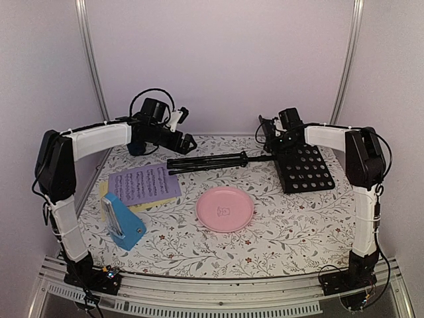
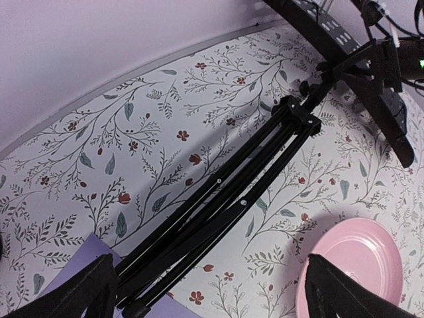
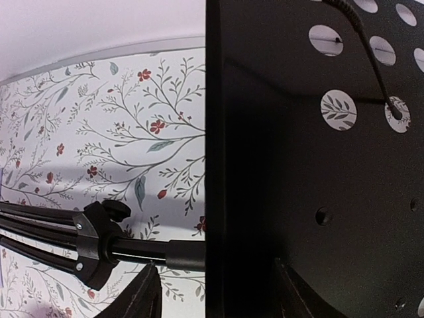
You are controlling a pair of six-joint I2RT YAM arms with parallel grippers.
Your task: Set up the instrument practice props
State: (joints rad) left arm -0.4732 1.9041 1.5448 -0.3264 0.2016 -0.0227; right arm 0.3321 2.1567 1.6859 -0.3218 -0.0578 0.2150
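The black music stand lies flat on the table, its folded tripod legs (image 1: 209, 161) pointing left and its perforated desk (image 1: 305, 169) at the right. My left gripper (image 1: 185, 142) hovers open over the legs' left end (image 2: 218, 205), a finger on each side and touching nothing. My right gripper (image 3: 217, 295) straddles the desk's left edge (image 3: 318, 165) where the pole (image 3: 142, 248) joins. Its fingers stand apart, the left one clear of the edge. The lilac sheet (image 1: 142, 183) lies over the yellow sheet (image 1: 105, 193) at the left. The blue metronome (image 1: 124, 224) lies in front of them.
A pink round plate (image 1: 224, 209) sits at the middle of the table, just in front of the stand's legs. A small dark blue object (image 1: 136, 148) is half hidden behind my left arm. Walls enclose the back and sides.
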